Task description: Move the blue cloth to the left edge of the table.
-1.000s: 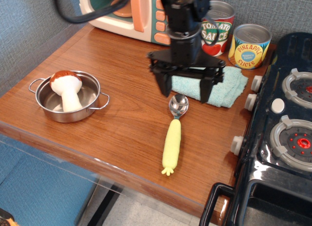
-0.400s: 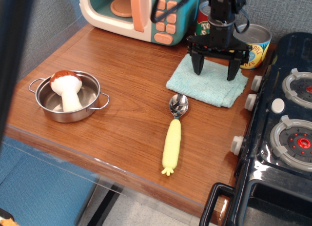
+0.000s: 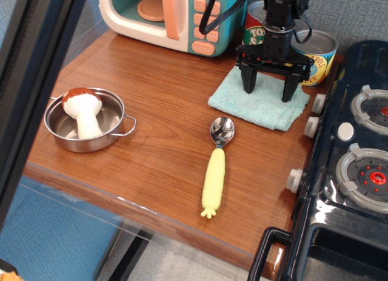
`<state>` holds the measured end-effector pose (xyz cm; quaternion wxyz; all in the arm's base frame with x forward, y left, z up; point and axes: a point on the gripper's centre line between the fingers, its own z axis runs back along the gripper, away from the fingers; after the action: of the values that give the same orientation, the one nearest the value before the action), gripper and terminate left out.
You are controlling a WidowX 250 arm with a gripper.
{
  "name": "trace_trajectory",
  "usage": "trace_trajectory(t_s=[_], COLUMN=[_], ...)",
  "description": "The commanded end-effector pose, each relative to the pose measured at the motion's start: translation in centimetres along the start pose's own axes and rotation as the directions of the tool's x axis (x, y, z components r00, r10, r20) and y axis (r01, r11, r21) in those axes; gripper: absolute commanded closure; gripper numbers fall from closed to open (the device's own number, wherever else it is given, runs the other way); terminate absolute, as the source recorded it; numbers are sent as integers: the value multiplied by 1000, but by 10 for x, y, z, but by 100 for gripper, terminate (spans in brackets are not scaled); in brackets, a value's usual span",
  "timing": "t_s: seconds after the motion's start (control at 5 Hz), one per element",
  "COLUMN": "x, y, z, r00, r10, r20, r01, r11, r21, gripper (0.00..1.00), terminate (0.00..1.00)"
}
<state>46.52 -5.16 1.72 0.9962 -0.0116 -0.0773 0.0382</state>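
Note:
The blue cloth (image 3: 257, 103) is a pale teal terry cloth lying flat on the brown wood-grain table (image 3: 157, 153), at the back right near the stove. My black gripper (image 3: 267, 94) stands upright over the cloth's far half. Its two fingers are spread wide, with the tips down at or just above the cloth surface. Nothing is held between them.
A steel pot (image 3: 85, 126) with a toy mushroom (image 3: 85, 111) sits at the left. A yellow-handled spoon (image 3: 216, 169) lies in front of the cloth. A toy microwave (image 3: 176, 17) and two cans (image 3: 315, 53) stand behind. The black toy stove (image 3: 348, 159) borders the right.
The gripper has moved from over the cloth's near left corner to the back right, above the cloth's far half, and dropped slightly. A dark out-of-focus bar has entered at the left.

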Motion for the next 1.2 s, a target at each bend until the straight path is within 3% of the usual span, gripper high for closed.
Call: trace_trajectory(t_s=[0.0, 0.6, 0.8, 1.0], x=[0, 0, -12, -25], y=[57, 158, 187, 223], z=[8, 15, 19, 33], r00=[998, 995, 997, 996], r10=[32, 58, 16, -32], r20=[54, 86, 79, 88], r01=[-35, -63, -20, 26], r11=[998, 997, 999, 997], r21=[54, 52, 42, 69], gripper=[0, 0, 0, 0], terminate=[0, 0, 0, 0])
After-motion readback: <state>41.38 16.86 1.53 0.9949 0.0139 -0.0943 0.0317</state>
